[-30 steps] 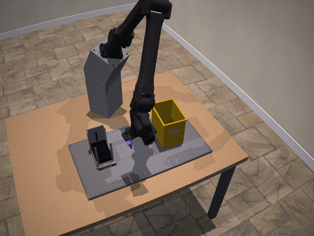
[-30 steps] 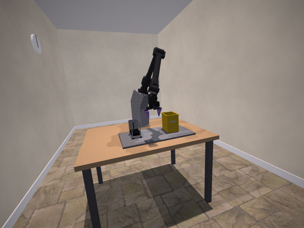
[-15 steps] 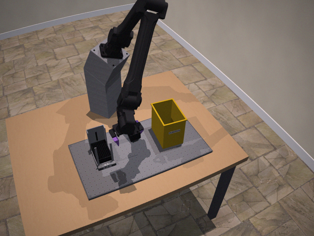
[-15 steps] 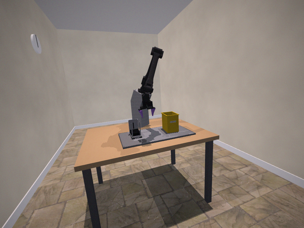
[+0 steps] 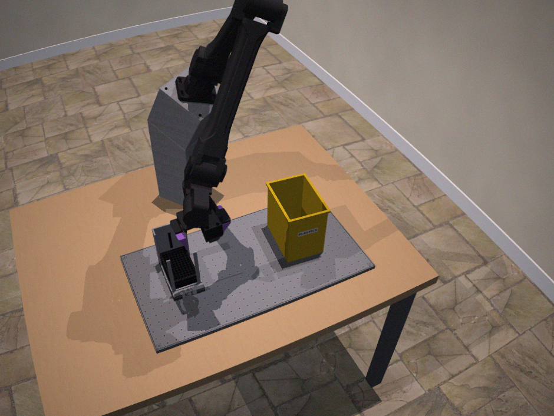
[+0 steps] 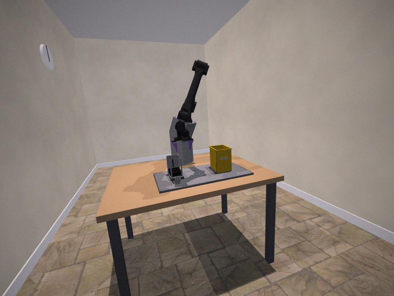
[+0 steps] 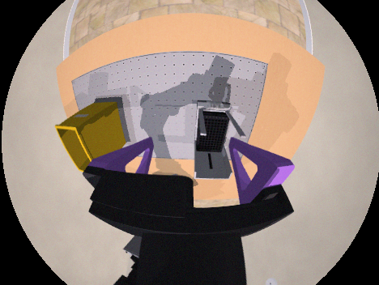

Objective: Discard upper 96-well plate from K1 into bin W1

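Arm (image 5: 223,89) bent down from grey pedestal (image 5: 167,129); gripper (image 7: 190,159) above stack rack K1 (image 5: 163,237), purple fingers spread wide, nothing between. Upper 96-well plate (image 5: 180,267) on rack – long axis toward rack's back panel. Yellow bin W1 (image 5: 304,233) upright (label "PLASTICS"), well apart on breadboard (image 5: 250,304).

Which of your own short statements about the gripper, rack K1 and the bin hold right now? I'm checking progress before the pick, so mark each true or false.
1. The gripper is open and holds nothing. True.
2. The upper plate lies in the bin W1. False: it sits on the rack K1; the visible part of the bin's inside shows no plate.
3. The bin stands upright on the grey perforated board. True.
4. The gripper hangs over the bin's mouth. False: it is above the rack's rear.
5. The bin is red. False: yellow.
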Robot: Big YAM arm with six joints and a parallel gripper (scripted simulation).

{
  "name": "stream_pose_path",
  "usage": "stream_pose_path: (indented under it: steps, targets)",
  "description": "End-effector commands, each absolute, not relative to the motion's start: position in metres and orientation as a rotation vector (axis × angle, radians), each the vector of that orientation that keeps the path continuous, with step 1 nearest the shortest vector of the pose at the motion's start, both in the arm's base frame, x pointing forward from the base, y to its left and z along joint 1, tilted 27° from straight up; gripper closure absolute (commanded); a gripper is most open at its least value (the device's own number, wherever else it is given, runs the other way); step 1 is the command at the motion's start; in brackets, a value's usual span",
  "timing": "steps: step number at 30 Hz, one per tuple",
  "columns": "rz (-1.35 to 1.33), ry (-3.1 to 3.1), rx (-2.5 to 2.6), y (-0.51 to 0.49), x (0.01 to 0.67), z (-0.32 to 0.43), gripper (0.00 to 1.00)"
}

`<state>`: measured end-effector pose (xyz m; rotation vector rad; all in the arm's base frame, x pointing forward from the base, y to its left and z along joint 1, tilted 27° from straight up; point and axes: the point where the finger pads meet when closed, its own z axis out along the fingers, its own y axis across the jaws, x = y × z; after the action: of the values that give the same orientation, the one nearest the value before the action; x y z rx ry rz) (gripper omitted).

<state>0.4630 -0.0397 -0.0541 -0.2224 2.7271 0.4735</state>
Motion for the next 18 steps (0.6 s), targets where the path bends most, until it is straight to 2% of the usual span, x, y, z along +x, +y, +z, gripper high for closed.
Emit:
stream_pose_path:
  steps: [1, 13, 18]
  targets:
    - [0.462, 2.725, -0.212, -0.063, 0.449, -0.065, 0.0]
    - [0.401, 2.707, -0.161, -0.094, 0.421, -0.068, 0.0]
    - [0.433, 2.733, -0.153, -0.103, 0.395, -0.09, 0.0]
